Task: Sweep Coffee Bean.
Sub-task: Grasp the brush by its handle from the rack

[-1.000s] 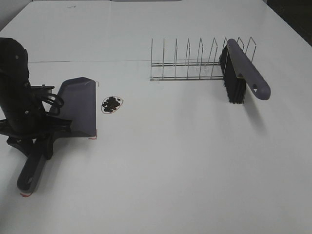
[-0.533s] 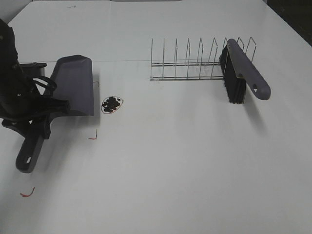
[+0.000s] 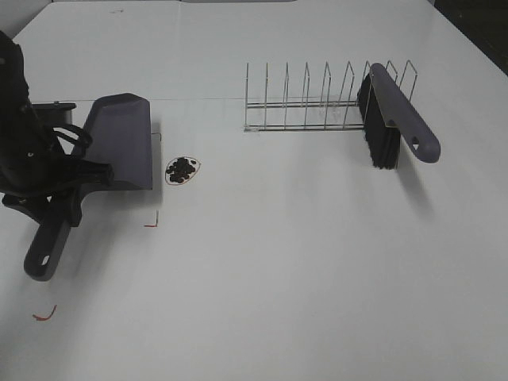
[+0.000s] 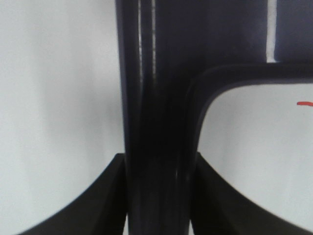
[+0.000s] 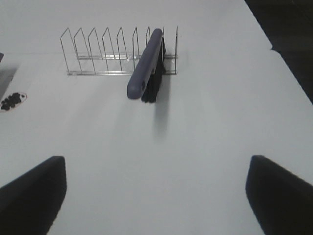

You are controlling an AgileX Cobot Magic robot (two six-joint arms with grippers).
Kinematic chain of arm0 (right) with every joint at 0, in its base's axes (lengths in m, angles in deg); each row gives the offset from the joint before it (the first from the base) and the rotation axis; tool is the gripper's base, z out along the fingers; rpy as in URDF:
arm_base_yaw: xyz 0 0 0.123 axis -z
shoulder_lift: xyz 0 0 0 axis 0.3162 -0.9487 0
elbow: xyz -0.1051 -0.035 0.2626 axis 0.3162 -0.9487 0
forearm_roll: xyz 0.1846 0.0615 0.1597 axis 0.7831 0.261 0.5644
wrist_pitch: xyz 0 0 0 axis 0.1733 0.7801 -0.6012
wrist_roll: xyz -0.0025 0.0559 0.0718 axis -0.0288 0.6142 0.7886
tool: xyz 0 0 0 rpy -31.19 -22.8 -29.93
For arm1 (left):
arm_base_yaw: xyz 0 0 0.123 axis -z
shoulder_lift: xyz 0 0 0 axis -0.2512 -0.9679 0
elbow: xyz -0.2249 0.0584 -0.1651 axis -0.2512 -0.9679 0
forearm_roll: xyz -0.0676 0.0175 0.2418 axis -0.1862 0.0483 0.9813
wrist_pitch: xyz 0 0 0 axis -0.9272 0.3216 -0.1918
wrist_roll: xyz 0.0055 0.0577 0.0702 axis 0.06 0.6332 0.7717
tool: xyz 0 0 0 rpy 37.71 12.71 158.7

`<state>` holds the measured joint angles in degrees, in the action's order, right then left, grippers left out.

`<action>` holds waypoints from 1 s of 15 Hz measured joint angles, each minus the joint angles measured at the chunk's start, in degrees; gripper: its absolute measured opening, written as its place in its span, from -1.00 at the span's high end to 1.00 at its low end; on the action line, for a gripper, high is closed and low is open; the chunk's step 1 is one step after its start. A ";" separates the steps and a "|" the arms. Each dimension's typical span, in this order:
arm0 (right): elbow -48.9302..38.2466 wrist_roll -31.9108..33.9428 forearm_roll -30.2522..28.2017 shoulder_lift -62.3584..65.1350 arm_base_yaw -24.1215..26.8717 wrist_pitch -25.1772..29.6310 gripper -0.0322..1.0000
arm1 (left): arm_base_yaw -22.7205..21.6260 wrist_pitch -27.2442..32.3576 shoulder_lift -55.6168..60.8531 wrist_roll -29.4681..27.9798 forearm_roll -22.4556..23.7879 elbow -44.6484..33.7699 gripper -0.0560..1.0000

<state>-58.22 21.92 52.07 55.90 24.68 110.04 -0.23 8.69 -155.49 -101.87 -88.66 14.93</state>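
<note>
Overhead, the coffee bean (image 3: 182, 168) cluster lies on the worktop (image 3: 302, 262) just beside the dustpan (image 3: 121, 143) lip. If that lip does not sit flat, beans would slip under it, and a careless nudge would scatter them. The brush (image 3: 394, 119) leans in the wire rack (image 3: 305, 107), where its bristles could snag on lifting. Left wrist view: the left pincer (image 4: 157, 196) is clamped on the dustpan handle (image 4: 156, 98), which might twist. Right wrist view: the right pincer (image 5: 156, 196) stands wide apart, holding nothing, well short of the brush.

Hidden behind left arm (image 3: 28, 151): neck of dustpan (image 3: 119, 147). Too small to count: coffee bean (image 3: 182, 168) cluster. On right gripper (image 5: 156, 196), fingers (image 5: 34, 191) run off the edge.
</note>
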 joint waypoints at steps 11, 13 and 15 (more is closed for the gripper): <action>29.39 -5.04 0.80 -57.87 0.00 -16.84 -0.72 | 0.00 0.00 0.00 1.26 0.00 0.00 0.29; 37.41 -6.59 1.15 -67.32 0.00 -15.30 -0.72 | 0.00 0.00 0.00 1.26 0.00 0.00 0.29; 45.61 -7.56 1.38 -75.29 0.00 -13.35 -0.72 | 0.00 -0.17 0.00 1.26 0.00 0.00 0.29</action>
<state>-12.61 14.35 53.45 -19.39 24.68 96.69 -0.23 8.52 -155.49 -100.60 -88.66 14.93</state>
